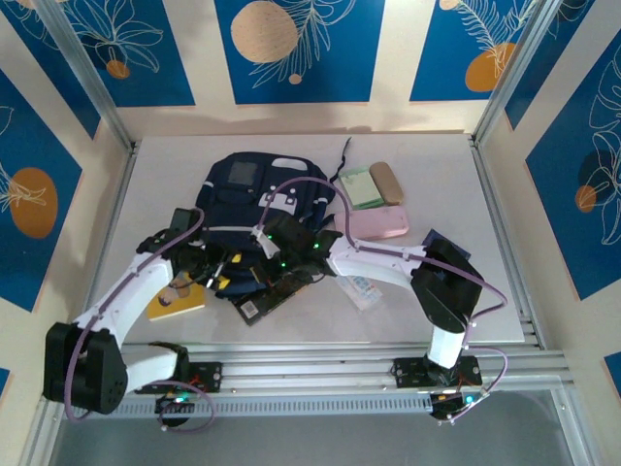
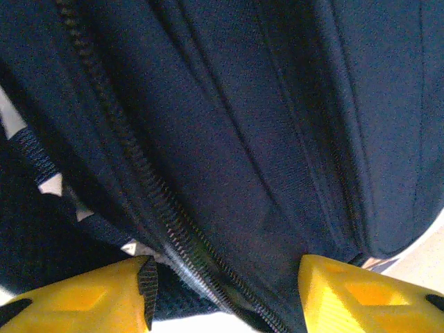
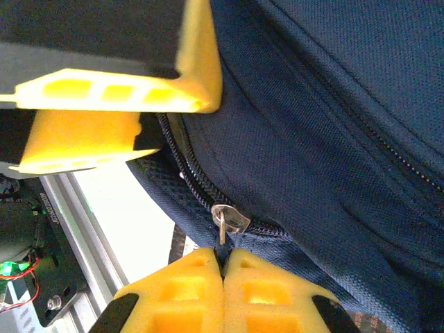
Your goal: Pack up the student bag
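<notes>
Because the large navy-blue fabric student bag [image 1: 254, 189] lies slumped, front up, in the middle of the pale grey table [image 1: 437, 301], its zippered edge toward the arms, it will likely handle as a soft, floppy thing: light while unfilled, quick to fold and drag, with no stiff wall to push against. The right gripper [image 3: 223, 269] has its yellow fingers pressed together on the small silver metal zipper pull [image 3: 229, 220], the tab pinched between the tips at the bag's seam. The left gripper [image 2: 222, 284] stands half spread astride the black coil zipper track [image 2: 132, 166] and a fold of fabric; whether its pads bear on the cloth I cannot tell. The pull looks like the right hold for running the zipper, and the cloth beside the track the place to brace, since loose fabric would otherwise bunch and jam the slider. A rounded pink pouch [image 1: 378, 224] and a flat yellow book [image 1: 179, 304] lie beside the bag.
</notes>
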